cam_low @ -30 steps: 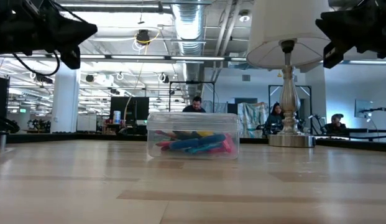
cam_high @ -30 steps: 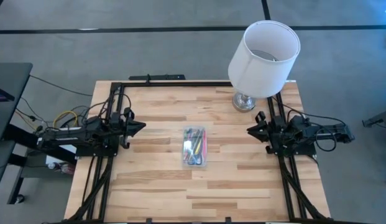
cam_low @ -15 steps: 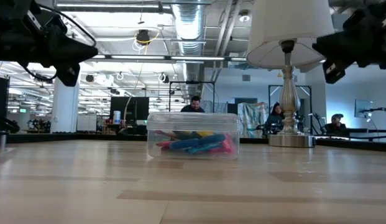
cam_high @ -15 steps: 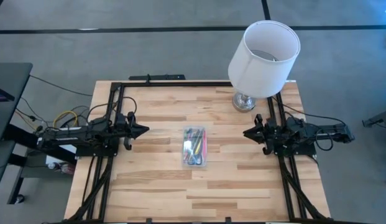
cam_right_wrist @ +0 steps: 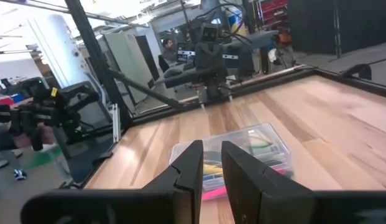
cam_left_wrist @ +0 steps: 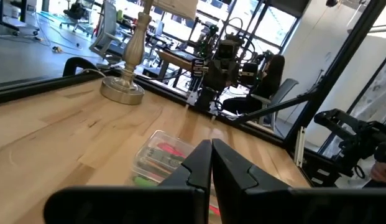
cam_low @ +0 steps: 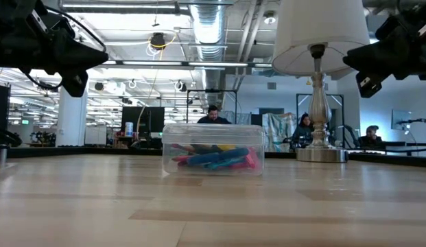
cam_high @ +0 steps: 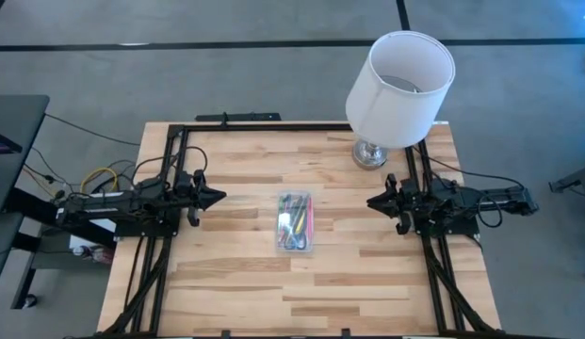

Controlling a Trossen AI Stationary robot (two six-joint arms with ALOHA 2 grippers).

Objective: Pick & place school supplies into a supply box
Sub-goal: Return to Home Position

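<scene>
A small clear supply box (cam_high: 295, 249) lies near the middle of a pale wooden counter (cam_high: 235, 278), its long side running from the near edge towards the far edge. Its lid sits on top. Through the clear walls the school supplies (cam_low: 216, 159) show as a loose bundle lying lengthwise on the box floor: thin pens and markers in pink, blue, green and yellow. The pink ones lie along the side of the box nearer the right arm. From counter height the bundle fills the lower half of the box, and the space above it under the lid is clear. Single items cannot be told apart or counted.

The left tool (cam_high: 217, 198) hangs in the air well apart from the box on its left side, pointing at it. Its own camera shows its two dark fingers pressed together with nothing between them.

The right tool (cam_high: 371, 201) hangs well apart from the box on the opposite side, also pointing at it. Its own camera shows its fingers (cam_right_wrist: 191, 163) a little apart, with a narrow gap and nothing held.

Beyond the box, towards the far right corner, stands a lamp with a white shade (cam_high: 400, 75) on a shiny metal base (cam_high: 370, 153), well clear of the box.
</scene>
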